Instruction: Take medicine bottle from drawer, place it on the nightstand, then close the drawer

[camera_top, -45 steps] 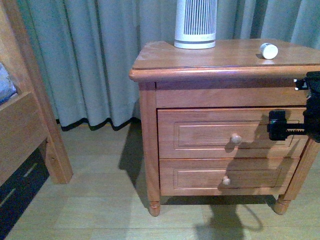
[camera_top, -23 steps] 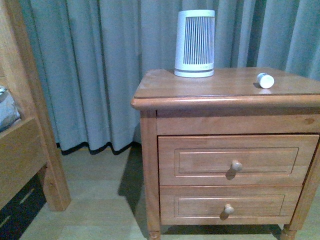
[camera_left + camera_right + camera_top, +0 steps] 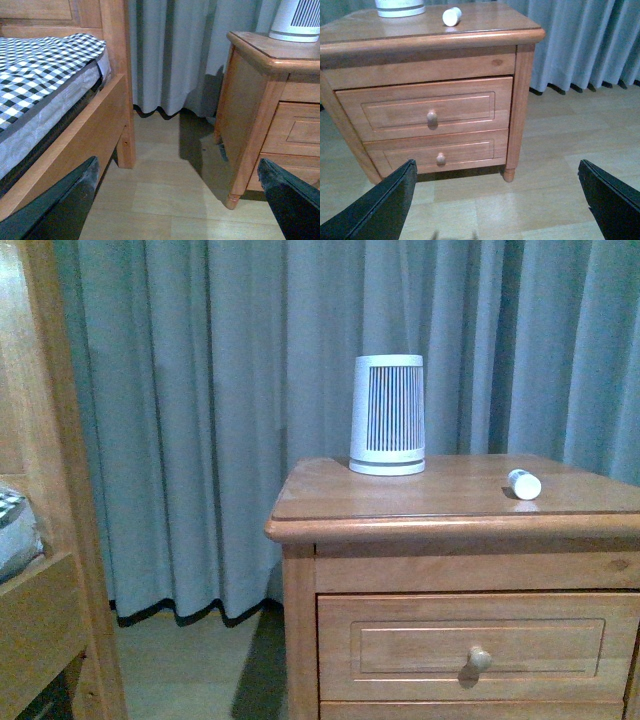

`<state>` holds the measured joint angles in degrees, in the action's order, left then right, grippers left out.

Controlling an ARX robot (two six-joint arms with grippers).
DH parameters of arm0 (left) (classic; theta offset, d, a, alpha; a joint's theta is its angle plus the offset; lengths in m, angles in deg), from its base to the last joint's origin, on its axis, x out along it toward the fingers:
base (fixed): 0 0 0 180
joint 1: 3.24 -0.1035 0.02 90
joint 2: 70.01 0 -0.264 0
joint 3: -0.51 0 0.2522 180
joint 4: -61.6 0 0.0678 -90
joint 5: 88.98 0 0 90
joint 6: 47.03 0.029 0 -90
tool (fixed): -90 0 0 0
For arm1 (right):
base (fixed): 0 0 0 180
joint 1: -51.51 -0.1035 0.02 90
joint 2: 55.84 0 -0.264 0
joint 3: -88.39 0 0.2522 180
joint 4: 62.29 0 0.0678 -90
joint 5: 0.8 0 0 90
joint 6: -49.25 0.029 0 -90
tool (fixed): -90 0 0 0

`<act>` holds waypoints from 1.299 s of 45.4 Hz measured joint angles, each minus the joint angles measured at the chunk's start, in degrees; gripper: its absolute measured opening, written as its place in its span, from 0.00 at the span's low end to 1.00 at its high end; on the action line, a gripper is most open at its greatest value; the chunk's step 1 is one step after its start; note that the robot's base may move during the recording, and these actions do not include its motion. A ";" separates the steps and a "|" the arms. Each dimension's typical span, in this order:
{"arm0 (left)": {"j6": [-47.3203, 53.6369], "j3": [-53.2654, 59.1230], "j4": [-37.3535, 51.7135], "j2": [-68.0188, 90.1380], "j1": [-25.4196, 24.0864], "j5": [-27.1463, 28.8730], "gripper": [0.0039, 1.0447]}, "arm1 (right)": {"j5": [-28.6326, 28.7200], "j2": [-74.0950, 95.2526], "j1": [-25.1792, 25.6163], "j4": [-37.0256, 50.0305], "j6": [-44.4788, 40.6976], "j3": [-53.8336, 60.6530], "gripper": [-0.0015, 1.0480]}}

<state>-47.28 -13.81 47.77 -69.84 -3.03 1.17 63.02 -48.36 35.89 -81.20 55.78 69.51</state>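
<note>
The small white medicine bottle (image 3: 524, 484) lies on its side on the top of the reddish-brown nightstand (image 3: 330, 505), right of the ribbed device. It also shows in the right wrist view (image 3: 451, 16). The upper drawer (image 3: 480, 640) with its round knob is shut; in the right wrist view (image 3: 427, 115) it is flush with the front. Neither arm shows in the front view. My left gripper (image 3: 180, 200) is open and empty over the floor between bed and nightstand. My right gripper (image 3: 497, 200) is open and empty over the floor, back from the nightstand's front.
A large white ribbed device (image 3: 387, 415) stands at the back of the nightstand top. Grey curtains (image 3: 220, 420) hang behind. A wooden bed frame (image 3: 75, 135) with a checked mattress stands to the left. The lower drawer (image 3: 437, 152) is shut.
The front view has tilted upward: the nightstand sits lower in frame and most of the lower drawer has left it. The right gripper, seen by the drawer one second ago, is out of the front view.
</note>
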 joint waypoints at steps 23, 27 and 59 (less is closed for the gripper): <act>0.00 0.00 0.00 0.00 0.00 -0.09 0.94 | 26.01 -7.10 15.23 5.05 -5.84 4.28 0.37; 0.00 0.00 0.00 -0.02 0.00 -0.09 0.94 | 26.01 -7.10 15.28 5.05 -6.01 4.28 0.19; 0.00 0.00 0.00 -0.02 0.00 -0.09 0.94 | 26.01 -7.13 15.39 5.05 -6.36 4.28 0.50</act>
<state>-47.28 -13.81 47.77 -69.87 -3.03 1.08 89.03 -55.48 51.28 -76.15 49.42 73.79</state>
